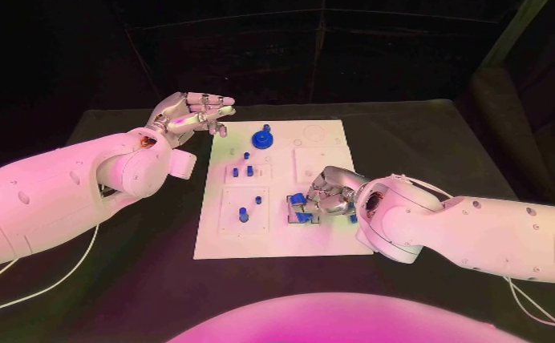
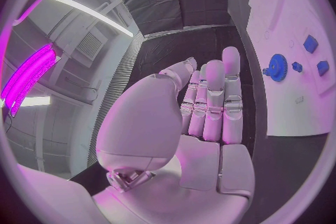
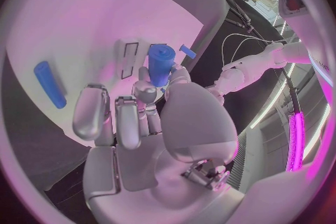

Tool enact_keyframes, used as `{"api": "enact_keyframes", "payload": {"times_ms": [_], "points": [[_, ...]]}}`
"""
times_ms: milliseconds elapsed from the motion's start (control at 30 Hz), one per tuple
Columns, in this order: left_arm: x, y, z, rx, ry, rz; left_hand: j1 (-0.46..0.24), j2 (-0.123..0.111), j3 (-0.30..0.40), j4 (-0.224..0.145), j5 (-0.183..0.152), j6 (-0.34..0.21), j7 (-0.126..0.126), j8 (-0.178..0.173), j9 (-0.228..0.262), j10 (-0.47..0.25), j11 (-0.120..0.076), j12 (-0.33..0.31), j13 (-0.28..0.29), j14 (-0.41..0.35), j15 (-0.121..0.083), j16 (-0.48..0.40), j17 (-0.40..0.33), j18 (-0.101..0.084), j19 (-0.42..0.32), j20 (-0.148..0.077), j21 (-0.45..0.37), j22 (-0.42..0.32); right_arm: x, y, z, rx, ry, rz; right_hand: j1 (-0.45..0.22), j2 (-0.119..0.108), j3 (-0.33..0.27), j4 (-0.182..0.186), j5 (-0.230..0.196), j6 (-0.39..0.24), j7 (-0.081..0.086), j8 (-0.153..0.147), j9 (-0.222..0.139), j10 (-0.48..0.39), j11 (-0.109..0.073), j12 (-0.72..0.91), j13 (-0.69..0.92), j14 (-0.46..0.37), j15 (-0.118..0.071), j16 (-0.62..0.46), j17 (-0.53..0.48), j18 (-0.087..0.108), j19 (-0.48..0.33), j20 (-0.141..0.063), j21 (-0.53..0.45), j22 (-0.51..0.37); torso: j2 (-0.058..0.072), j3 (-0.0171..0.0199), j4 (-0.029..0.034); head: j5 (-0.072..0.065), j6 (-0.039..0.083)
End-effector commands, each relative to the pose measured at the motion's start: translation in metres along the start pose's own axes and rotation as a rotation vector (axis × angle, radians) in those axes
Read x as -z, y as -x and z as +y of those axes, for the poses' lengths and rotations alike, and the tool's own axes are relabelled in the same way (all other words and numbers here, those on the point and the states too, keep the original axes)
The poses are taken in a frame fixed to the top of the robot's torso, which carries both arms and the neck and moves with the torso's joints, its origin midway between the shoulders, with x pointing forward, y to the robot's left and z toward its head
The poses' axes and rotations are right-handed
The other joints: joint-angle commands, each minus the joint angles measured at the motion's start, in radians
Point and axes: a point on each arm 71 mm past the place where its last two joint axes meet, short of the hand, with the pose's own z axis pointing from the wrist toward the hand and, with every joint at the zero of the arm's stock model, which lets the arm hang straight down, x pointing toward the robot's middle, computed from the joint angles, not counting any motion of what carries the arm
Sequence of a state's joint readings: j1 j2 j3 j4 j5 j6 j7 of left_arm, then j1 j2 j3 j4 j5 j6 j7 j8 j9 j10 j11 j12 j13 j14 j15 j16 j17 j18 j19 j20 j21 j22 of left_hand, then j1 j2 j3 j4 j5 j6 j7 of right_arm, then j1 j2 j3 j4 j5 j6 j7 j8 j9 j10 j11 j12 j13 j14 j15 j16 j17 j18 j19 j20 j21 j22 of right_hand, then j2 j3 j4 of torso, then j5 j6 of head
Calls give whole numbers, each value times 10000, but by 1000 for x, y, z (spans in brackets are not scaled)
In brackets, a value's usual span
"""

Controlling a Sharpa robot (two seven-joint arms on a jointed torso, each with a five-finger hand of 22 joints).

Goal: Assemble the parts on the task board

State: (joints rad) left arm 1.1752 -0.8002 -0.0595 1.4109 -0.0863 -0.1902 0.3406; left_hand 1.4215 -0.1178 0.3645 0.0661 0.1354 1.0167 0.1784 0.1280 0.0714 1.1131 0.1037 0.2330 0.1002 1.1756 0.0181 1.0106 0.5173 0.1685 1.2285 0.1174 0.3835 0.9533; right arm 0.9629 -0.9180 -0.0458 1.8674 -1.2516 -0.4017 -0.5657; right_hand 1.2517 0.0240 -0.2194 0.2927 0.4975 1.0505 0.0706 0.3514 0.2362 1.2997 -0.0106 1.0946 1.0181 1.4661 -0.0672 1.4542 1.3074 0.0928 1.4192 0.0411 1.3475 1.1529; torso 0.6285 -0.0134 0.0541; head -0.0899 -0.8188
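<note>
The white task board (image 1: 330, 239) lies in the middle of the black table. A blue gear (image 1: 265, 139) stands near its far edge, and several small blue parts (image 1: 243, 171) sit in its left half. My right hand (image 1: 330, 199) hovers over the board's near right part and pinches a blue cylinder (image 3: 161, 63) between thumb and fingers; blue also shows at its fingertips (image 1: 298, 200). Beside that hand a blue bar (image 3: 50, 84) lies on the board (image 3: 77, 17). My left hand (image 1: 191, 115) is raised off the board's far left corner, its fingers (image 2: 213, 103) straight and holding nothing.
From the left wrist, the gear (image 2: 278, 67) and three small blue parts (image 2: 311, 43) show on the board (image 2: 297, 112). Two narrow slots (image 3: 129, 59) and a small blue piece (image 3: 187, 51) lie beyond the right hand. Dark table (image 1: 439, 143) surrounds the board.
</note>
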Motion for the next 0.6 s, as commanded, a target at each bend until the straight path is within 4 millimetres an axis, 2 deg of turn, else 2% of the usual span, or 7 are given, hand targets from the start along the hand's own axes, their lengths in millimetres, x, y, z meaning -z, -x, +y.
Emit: {"api": "enact_keyframes", "payload": {"times_ms": [33, 267, 400, 433, 467, 533, 600], "points": [[-1, -2, -1, 73, -55, 129, -90, 27, -58, 29, 26, -62, 2, 61, -10, -76, 8, 34, 15, -55, 23, -25, -9, 128, -35, 3, -41, -9, -2, -2, 0, 112, -387, 141, -129, 35, -98, -17, -96, 180, -75, 42, 52, 144, -11, 111, 140, 639, -105, 16, 422, -120, 25, -76, 66, 22, 1, 7, 1, 41, -10], [-1, -2, -1, 76, -55, 142, -96, 29, -61, 33, 27, -69, 5, 61, -11, -85, 11, 37, 14, -57, 24, -24, -12, 128, -35, 4, -44, -14, -4, 0, 0, 248, -539, -250, -227, 98, -194, -30, -295, 319, -146, 99, 155, 414, -73, 406, 542, 663, -155, 75, 536, -128, 50, -122, 88, 64, -9, 8, 4, 69, -40], [-1, -2, -1, 75, -51, 145, -96, 29, -61, 33, 27, -69, 5, 61, -11, -85, 11, 37, 14, -57, 24, -24, -12, 128, -35, 4, -44, -14, -5, 1, 1, 324, -517, -398, -363, 143, -311, -26, -742, 373, -175, 119, 230, 498, -100, 452, 665, 666, -180, 86, 563, -130, 56, -150, 86, 66, -5, 12, -7, 83, -32], [-1, -2, -1, 77, -50, 150, -96, 29, -61, 33, 27, -69, 5, 61, -11, -85, 11, 37, 14, -57, 24, -24, -12, 128, -35, 4, -44, -14, -5, 1, 1, 330, -510, -429, -440, 167, -368, -25, -1027, 382, -180, 123, 258, 516, -105, 452, 695, 666, -184, 87, 568, -131, 57, -157, 85, 67, -2, 11, -1, 78, -30], [-1, -2, -1, 79, -48, 157, -96, 29, -61, 33, 27, -69, 5, 61, -11, -85, 11, 37, 14, -57, 24, -24, -12, 128, -35, 4, -44, -14, -6, 1, 2, 333, -497, -476, -627, 214, -482, -31, -1576, 393, -190, 128, 303, 531, -105, 432, 723, 665, -191, 86, 572, -131, 58, -167, 80, 65, -4, 9, 4, 72, -26], [-1, -3, -1, 79, -46, 161, -96, 29, -61, 33, 27, -69, 5, 61, -11, -85, 11, 37, 14, -57, 24, -24, -12, 128, -35, 4, -44, -14, -6, 1, 2, 357, -480, -548, -916, 247, -639, -66, -2326, 397, -194, 133, 350, 539, -105, 404, 747, 666, -194, 88, 581, -133, 58, -172, 75, 63, -7, 7, 5, 71, -18], [-1, -3, -1, 80, -45, 162, -96, 29, -61, 33, 27, -69, 5, 61, -11, -85, 11, 37, 14, -57, 24, -24, -12, 128, -35, 4, -44, -14, -6, 2, 2, 407, -461, -637, -1286, 199, -814, -12, -3167, 384, -186, 133, 406, 533, -106, 353, 760, 661, -189, 74, 566, -132, 58, -174, 68, 62, -13, 6, 5, 72, -20]]}}
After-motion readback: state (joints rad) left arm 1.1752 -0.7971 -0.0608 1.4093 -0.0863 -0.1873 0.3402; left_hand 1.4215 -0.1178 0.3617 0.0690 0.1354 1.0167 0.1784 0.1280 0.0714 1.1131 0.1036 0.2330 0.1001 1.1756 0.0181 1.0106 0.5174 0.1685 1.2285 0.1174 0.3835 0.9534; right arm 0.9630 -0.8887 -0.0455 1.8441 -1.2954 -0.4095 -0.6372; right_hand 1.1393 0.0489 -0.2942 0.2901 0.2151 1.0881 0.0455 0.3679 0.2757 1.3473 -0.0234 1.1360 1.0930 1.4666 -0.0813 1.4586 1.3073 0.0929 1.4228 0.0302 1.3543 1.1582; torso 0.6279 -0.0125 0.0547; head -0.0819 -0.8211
